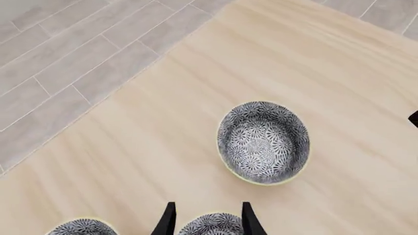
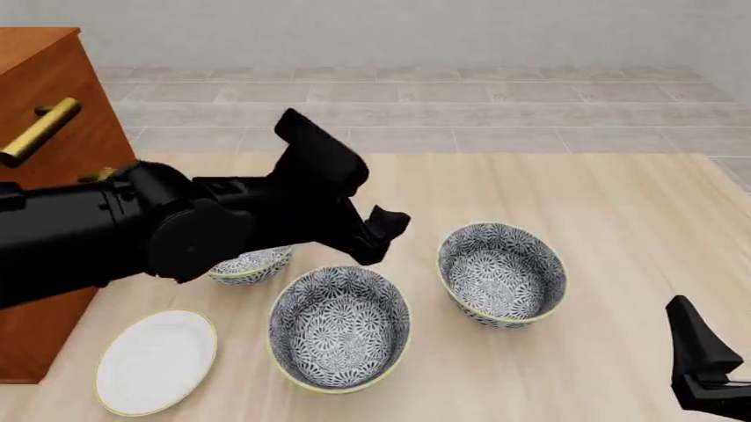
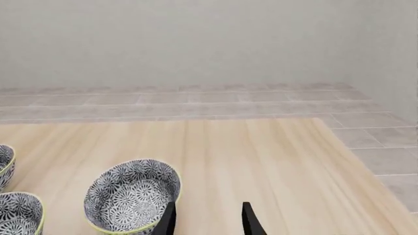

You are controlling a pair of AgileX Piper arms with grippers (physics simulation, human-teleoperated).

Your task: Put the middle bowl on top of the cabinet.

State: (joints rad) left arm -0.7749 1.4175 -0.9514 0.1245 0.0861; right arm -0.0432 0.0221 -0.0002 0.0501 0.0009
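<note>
Three matching floral bowls stand on the table. The middle bowl point(image 2: 340, 327) is the nearest one, between the left bowl point(image 2: 250, 264) and the right bowl point(image 2: 502, 272). My left gripper point(image 2: 382, 234) hangs open above the middle bowl's far rim. In the left wrist view the middle bowl point(image 1: 212, 226) shows low between the spread fingers point(image 1: 168, 220), untouched. The cabinet point(image 2: 53, 79) rises at the far left behind the left arm. My right gripper point(image 2: 704, 374) stands open near the front right corner, apart from the right bowl point(image 3: 134, 196).
A flat white plate point(image 2: 156, 360) lies at the front left beside the cabinet's base. A brass handle point(image 2: 41, 130) sticks out of the cabinet's front. The left arm covers part of the left bowl. Grey tiled floor point(image 2: 470, 97) lies beyond the table's far edge.
</note>
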